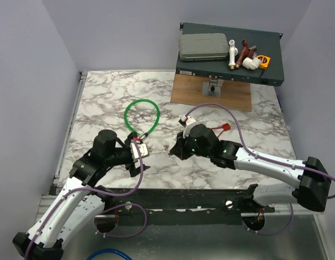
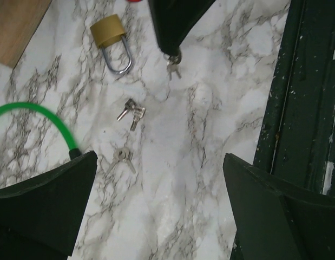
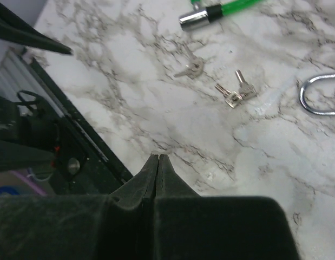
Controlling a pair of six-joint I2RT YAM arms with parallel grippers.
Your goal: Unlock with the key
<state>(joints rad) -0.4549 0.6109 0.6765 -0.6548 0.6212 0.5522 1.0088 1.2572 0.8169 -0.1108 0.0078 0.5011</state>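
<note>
The right gripper (image 1: pixel 172 153) has its fingers pressed flat together with no gap, tips lowered toward the marble table (image 1: pixel 102 103). A bunch of small metal keys (image 2: pixel 172 67) sits right at those tips, and I cannot tell whether it is pinched or only touched. Just ahead of the tips lie a pair of keys (image 2: pixel 131 111) and, a little further on, another pair, both loose on the marble. Beyond them the left gripper (image 2: pixel 159 157) faces the right one, its jaws spread wide with nothing between them. On the far side of the right gripper's fingers the padlock (image 2: pixel 109 32) lies flat, its shackle turned toward the left gripper. A small red cable lock is on the table back behind the fingers, beside the right wrist on its far side. Its red body points away from the gripper and a thin red cord trails back toward the wrist, so its long axis runs roughly across the table. The green cable (image 1: pixel 142 102) loops further toward the back, its end near the left gripper. A dark rail (image 2: pixel 297 108) marks the table's near edge, close along the right gripper's near side. Marble with loose keys on it lies between the two grippers and runs back to the wooden board (image 1: pixel 210 92).
</note>
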